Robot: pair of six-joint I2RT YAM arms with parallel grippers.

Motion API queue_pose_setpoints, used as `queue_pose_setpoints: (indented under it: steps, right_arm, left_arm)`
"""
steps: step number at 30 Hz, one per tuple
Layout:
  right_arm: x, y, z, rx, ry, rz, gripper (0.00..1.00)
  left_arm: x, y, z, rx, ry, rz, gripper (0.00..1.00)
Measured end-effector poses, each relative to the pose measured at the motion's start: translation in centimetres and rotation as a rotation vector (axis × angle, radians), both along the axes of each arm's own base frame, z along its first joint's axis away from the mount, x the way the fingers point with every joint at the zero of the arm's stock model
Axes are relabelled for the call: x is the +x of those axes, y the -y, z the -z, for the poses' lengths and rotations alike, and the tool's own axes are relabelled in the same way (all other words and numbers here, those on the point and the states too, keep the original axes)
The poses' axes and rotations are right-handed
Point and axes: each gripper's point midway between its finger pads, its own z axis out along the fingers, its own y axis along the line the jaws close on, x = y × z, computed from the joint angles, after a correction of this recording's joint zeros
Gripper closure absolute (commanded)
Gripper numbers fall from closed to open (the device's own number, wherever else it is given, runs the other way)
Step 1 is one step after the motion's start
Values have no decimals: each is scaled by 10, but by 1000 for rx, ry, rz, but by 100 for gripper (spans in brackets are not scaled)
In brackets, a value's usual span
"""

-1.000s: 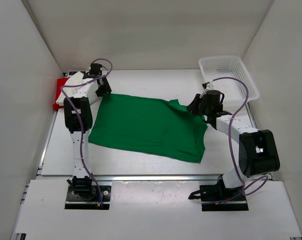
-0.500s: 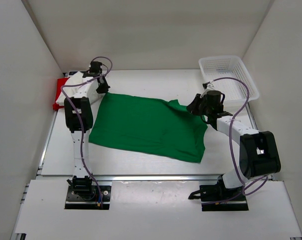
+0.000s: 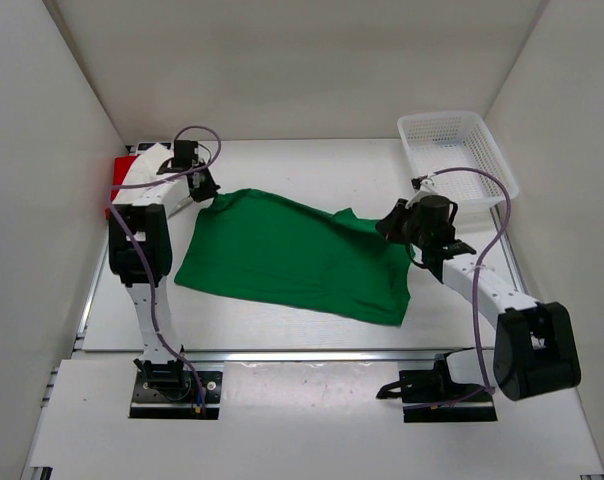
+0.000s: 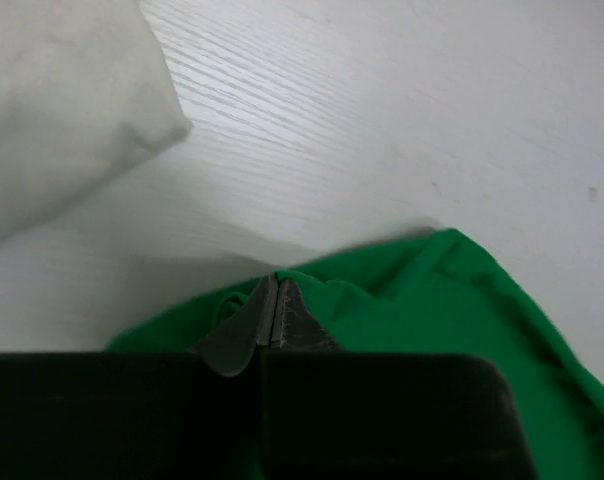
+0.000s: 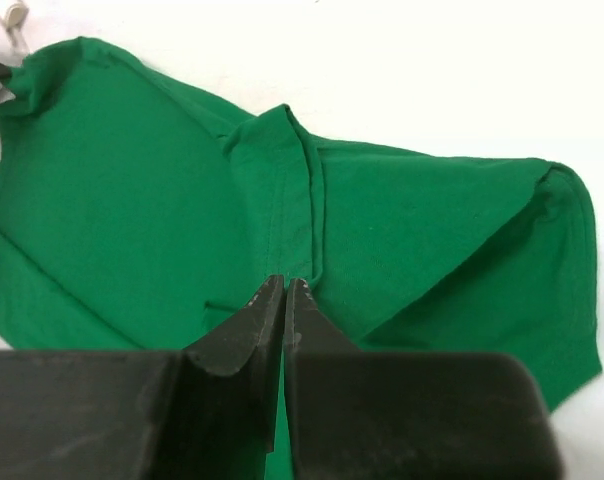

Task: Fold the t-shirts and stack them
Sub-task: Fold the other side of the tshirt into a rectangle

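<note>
From the top external view, the green t-shirt [image 3: 292, 262] lay spread across the middle of the white table [image 3: 282, 165]. The left gripper [image 3: 204, 190] was pinched on its far-left corner and the right gripper [image 3: 395, 222] on its far-right edge. A sliver of the red t-shirt [image 3: 122, 166] showed behind the left arm, and a white mesh basket [image 3: 457, 150] stood at the far right. Plain white walls [image 3: 282, 60] enclosed the table.

In the left wrist view, the fingers [image 4: 252, 330] met, closed on a bunched green edge [image 4: 452, 310]. The white t-shirt [image 4: 52, 100] lay folded beyond, apart from the green cloth.

In the right wrist view, the fingers [image 5: 244, 335] were clamped on a raised fold of the green shirt [image 5: 122, 200], which spread away from them over the table.
</note>
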Motion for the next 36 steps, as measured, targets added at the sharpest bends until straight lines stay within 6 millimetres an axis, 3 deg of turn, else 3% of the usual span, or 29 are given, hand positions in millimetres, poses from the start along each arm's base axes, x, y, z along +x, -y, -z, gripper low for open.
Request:
queue_pose_setpoints:
  steps: [5,9,13,21,30,34,36]
  right_arm:
    - [-23,-1,-15,1,29,-7,100]
    - [-44,0,-24,0,55,-10,100]
    - [-69,4,-16,4,40,-13,100]
    - [-115,19,32,6,-79,15,100]
    - [-137,26,38,78,-92,56,100]
    - [-148,23,54,117,-140,54,100]
    - [-156,22,66,128,-175,56,100]
  left_arm:
    - [-13,3,-42,-54,105,8,100]
    - [-20,-8,-62,-84,161,-7,100]
    - [-33,-25,-59,-95,158,-35,100]
    - [-65,-38,-38,-139,113,-68,100]
    - [-78,-47,-31,-153,94,-91,99]
    - [-91,-49,-25,-160,76,-109,94]
    - [-99,-52,-21,-170,65,-128,86]
